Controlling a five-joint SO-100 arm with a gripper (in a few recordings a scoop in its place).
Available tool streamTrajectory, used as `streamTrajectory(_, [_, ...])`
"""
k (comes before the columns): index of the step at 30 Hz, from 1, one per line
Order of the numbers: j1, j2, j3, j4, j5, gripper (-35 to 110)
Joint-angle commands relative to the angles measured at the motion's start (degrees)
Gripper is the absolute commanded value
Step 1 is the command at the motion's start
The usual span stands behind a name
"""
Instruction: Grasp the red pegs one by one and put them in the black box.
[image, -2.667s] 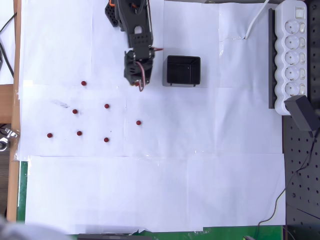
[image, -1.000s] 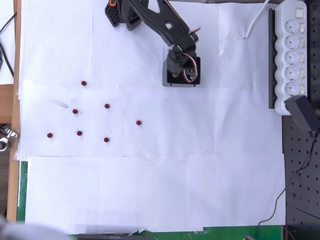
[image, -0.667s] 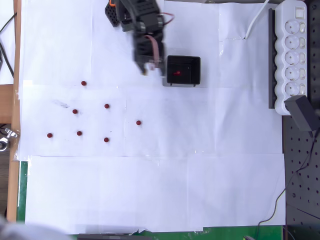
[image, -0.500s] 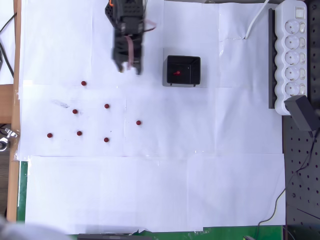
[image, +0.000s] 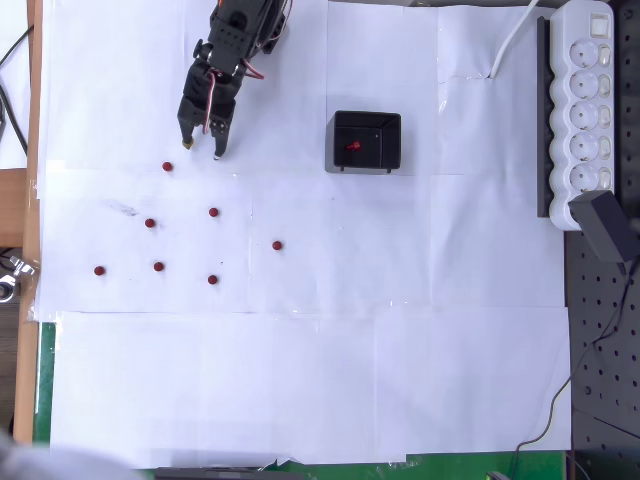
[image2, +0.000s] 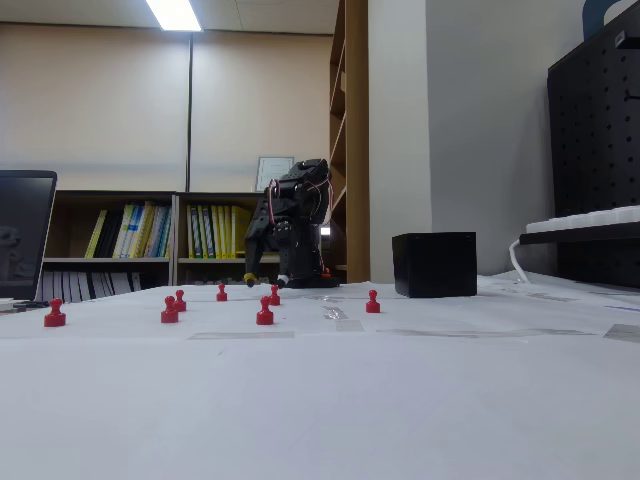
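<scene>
The hand (image: 203, 152) is hanging with fingers apart beside a red peg (image: 167, 167); another is lying inside the black box (image: 366, 141).

Both views are bright and evenly lit. A ceiling light strip (image2: 175, 14) glows at the top of the fixed view. In the overhead view the white paper-covered worktop (image: 300, 380) looks nearly washed out, and shadows below the fingers (image: 186, 141) are faint. The near worktop in the fixed view is soft, out of focus.
</scene>
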Motion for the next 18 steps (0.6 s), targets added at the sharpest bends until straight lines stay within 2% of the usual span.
streamTrajectory(1, [1.49,2.9,0.09,-7.21,-0.88,20])
streamTrajectory(18, [6.15,19.86,-0.26,-29.79,-3.25,20])
